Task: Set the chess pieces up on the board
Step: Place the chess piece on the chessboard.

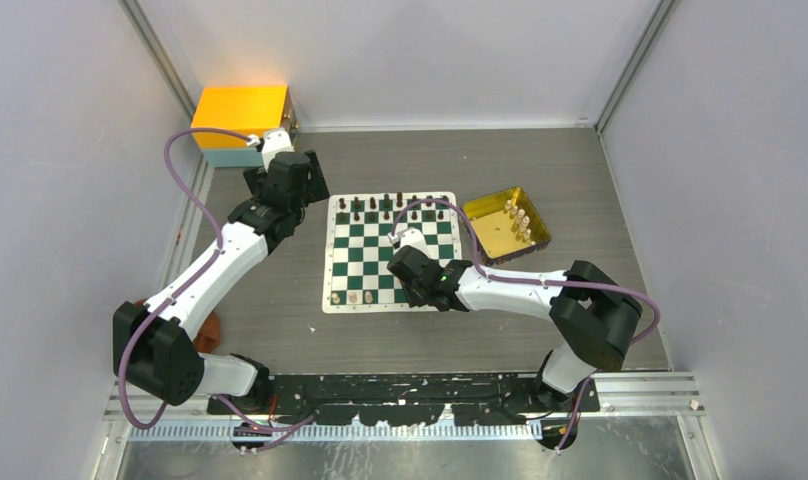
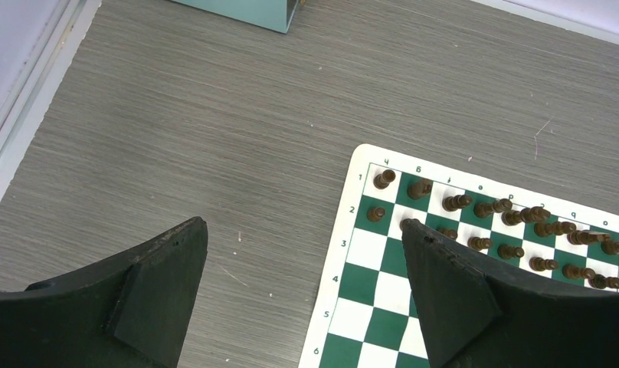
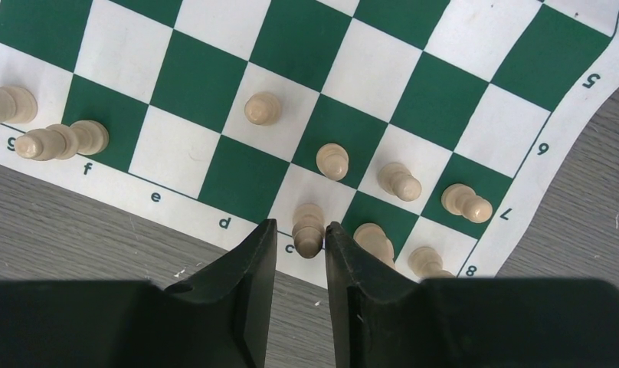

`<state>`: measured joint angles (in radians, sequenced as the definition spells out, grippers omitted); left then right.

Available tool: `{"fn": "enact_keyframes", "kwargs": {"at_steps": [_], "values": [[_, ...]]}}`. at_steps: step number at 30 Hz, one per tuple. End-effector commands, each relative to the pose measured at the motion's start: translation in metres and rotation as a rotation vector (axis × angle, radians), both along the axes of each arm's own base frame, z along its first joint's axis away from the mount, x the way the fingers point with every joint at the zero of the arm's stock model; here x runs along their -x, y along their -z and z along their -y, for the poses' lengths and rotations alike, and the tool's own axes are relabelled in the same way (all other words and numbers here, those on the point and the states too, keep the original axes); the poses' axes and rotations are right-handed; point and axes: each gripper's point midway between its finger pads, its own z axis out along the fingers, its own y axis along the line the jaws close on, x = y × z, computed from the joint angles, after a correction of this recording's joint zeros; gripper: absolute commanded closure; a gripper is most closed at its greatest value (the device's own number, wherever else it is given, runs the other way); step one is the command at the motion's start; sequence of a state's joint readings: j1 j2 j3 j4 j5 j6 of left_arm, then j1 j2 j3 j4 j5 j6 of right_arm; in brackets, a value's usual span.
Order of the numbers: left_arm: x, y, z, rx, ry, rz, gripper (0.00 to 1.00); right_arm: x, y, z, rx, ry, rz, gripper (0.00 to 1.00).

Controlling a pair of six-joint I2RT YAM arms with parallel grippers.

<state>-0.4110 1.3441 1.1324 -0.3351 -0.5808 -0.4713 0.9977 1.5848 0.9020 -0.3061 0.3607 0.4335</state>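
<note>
Look at the right end effector, down low at the near edge of the board, with its two fingers a little apart and one pale chess piece standing between them on the edge square by the letter c. Seems let go, not squeezed: spot the thin gap on the 9 o'clock side of the piece, though hard to be sure of the 3 o'clock side. Find that piece at 12 o'clock from the finger roots, right in the slot, standing tall with its long way pointing up off the board. Mind the other pale pieces packed just beside at 1 to 4 o'clock, one almost against the right finger. Best guess for the next move: go straight up with no sideways wiggle, then over to the gold tray at 3 o'clock of the board for the spare pale pieces. Much nearer for that job than the left end effector, wide apart and empty over the table beside the dark pieces.
</note>
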Motion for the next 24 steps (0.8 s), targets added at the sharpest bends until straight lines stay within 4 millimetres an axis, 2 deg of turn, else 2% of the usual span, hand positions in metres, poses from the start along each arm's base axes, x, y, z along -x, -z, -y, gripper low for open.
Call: {"fn": "enact_keyframes", "kwargs": {"at_steps": [1, 12, 24], "values": [[-0.003, -0.008, 0.001, 0.009, -0.002, 0.029, 0.02, -0.007, -0.013, -0.009, -0.031, -0.011, 0.042, 0.64], [-0.005, -0.012, 0.003, 0.014, 0.0, 0.037, 0.02, -0.01, -0.025, -0.005, -0.032, -0.007, 0.072, 0.63], [-0.006, -0.017, 0.003, 0.014, 0.0, 0.046, 0.02, -0.012, -0.064, -0.009, -0.083, -0.018, 0.116, 0.62]]}}
